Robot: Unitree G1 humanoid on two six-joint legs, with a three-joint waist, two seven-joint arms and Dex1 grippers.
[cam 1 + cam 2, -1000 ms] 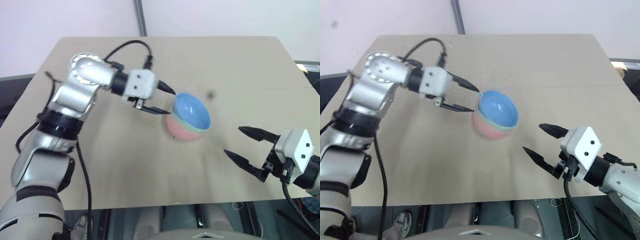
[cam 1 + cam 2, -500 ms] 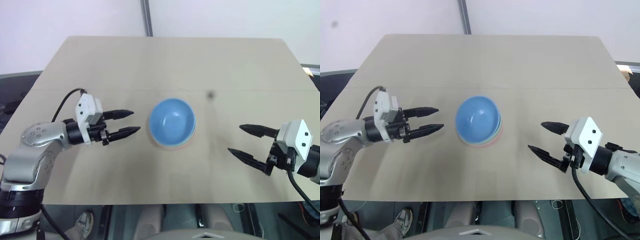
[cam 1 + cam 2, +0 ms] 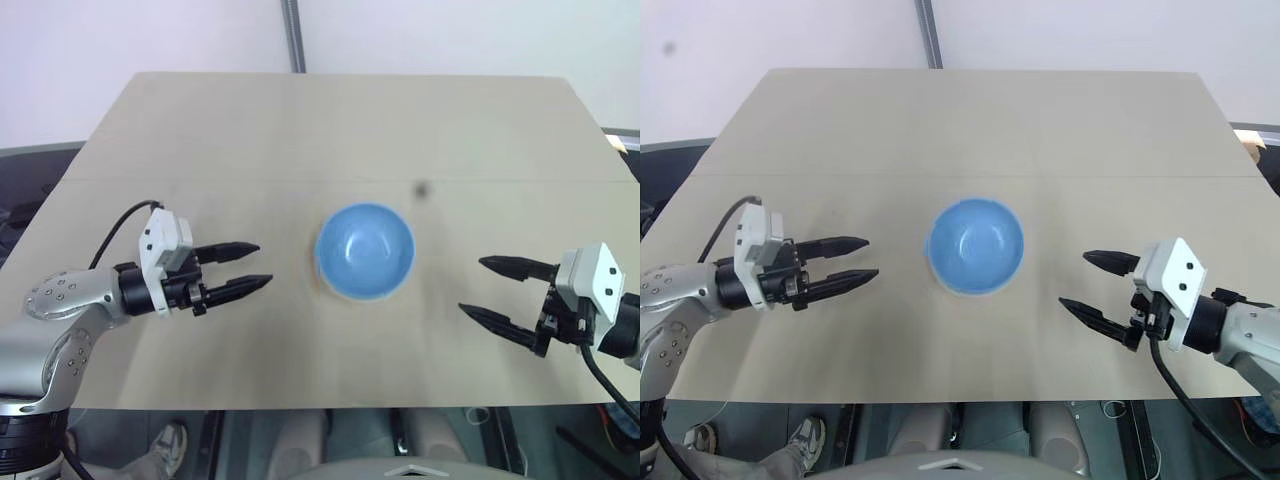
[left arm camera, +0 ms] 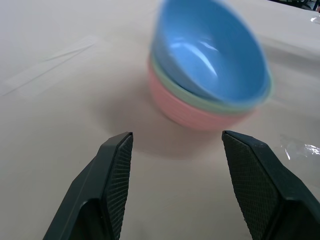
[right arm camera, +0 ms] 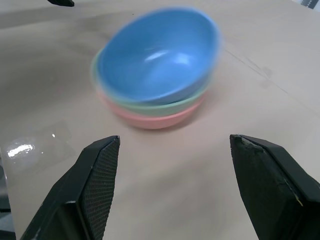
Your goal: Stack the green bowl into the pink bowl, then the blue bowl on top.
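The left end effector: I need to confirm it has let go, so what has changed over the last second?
The left end effector has drawn back from the rim of the blue bowl to the robot's left, open and empty. The stack, tilted then, still has its blue bowl tilted: blue in the green bowl in the pink bowl. The right end effector stays open, apart.

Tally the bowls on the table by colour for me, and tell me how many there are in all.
Blue bowl: 1, on top of the stack
Green bowl: 1, in the middle
Pink bowl: 1, at the bottom
Total: 3 bowls, all nested in one stack on the table
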